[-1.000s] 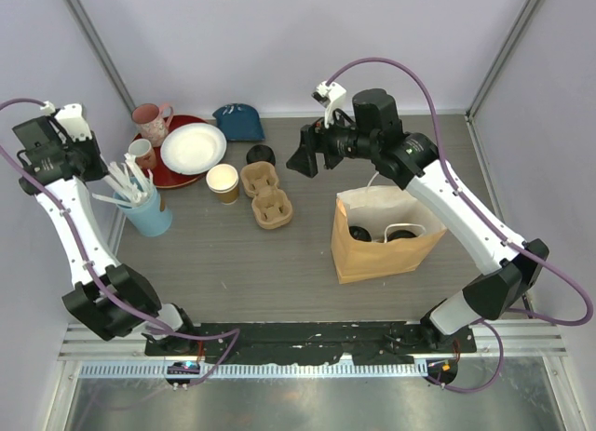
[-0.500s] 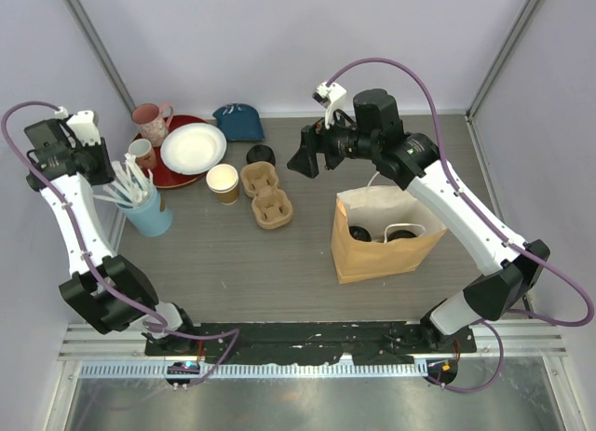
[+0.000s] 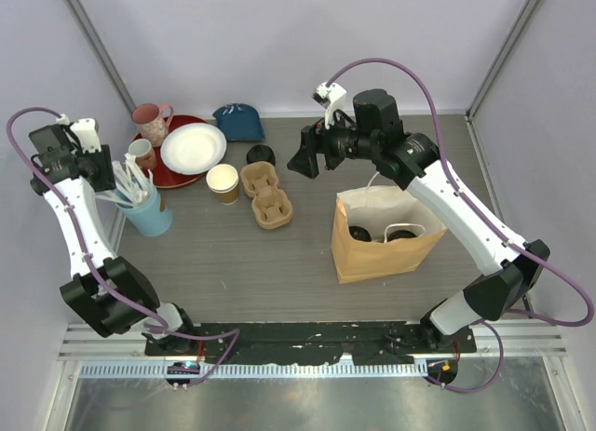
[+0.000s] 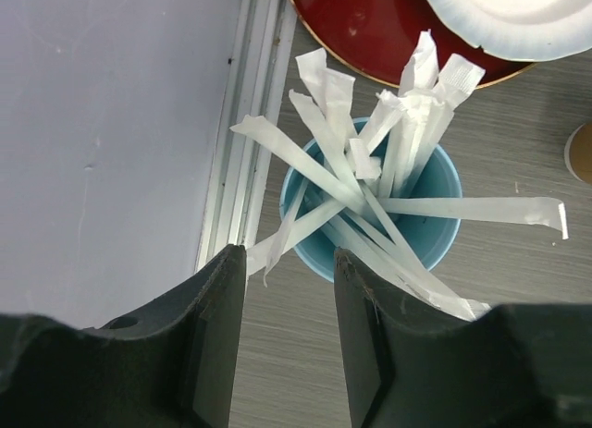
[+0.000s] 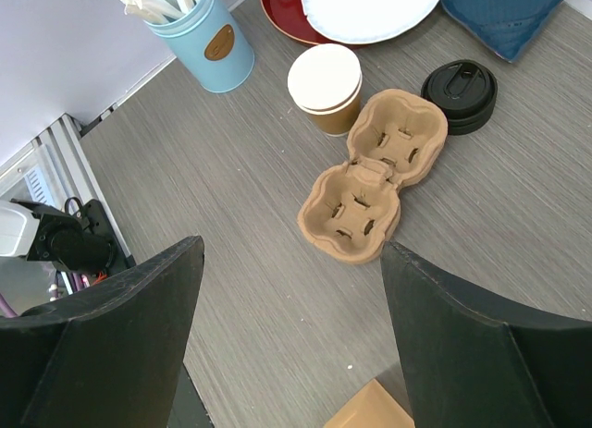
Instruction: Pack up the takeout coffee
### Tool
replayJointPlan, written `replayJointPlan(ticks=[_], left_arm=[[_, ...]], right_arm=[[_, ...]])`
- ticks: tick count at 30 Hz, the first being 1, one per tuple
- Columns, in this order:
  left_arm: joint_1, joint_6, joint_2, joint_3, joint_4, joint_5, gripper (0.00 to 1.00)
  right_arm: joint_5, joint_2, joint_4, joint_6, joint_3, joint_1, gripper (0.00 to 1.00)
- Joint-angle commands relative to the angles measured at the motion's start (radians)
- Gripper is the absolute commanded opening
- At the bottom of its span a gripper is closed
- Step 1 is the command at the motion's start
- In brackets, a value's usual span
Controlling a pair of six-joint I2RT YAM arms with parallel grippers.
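Left claw (image 4: 285, 262) lowered over straw cup (image 4: 439, 192).
It and right claw (image 5: 291, 252) open, empty; coffees (image 3: 359, 234) in bag (image 3: 372, 259).

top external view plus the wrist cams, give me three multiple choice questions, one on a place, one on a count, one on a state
1. Where are the two black-lidded paper coffee cups relative to the brown paper bag?
A. in front of it
B. inside it
C. to its left

2. How many cup wells does the tan moulded-pulp cup carrier have?
A. two
B. four
C. six

3. What state is the tan paper cup beside the carrier in?
A. closed with a lid
B. tipped on its side
C. upright and lidless

Answers:
1 B, since both black lids show through the bag's open top.
2 A, since the right wrist view shows two wells, both empty.
3 C, since its open round mouth faces up with no lid on it.
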Motion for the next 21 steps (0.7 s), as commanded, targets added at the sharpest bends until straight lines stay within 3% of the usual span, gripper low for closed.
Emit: replayJointPlan(ticks=[1, 7, 13, 16, 21], left_arm=[[0.002, 0.006, 0.002, -0.002, 0.043, -0.057, 0.46], [0.0, 0.007, 0.018, -0.021, 0.059, -0.067, 0.38], [0.0, 0.009, 0.028, -0.011, 0.046, -0.054, 0.18], [0.002, 0.009, 0.024, -0.005, 0.04, -0.051, 0.0], [0.002, 0.006, -0.016, 0.027, 0.01, -0.025, 0.0]], right_arm=[[0.0, -0.03, 0.003, -0.014, 0.03, 0.003, 0.83], [0.001, -0.033, -0.005, -0.021, 0.03, 0.005, 0.83], [0.003, -0.036, -0.011, -0.026, 0.029, 0.005, 0.83], [0.004, -0.039, -0.011, -0.027, 0.029, 0.003, 0.83], [0.004, -0.044, -0.014, -0.027, 0.029, 0.005, 0.83]])
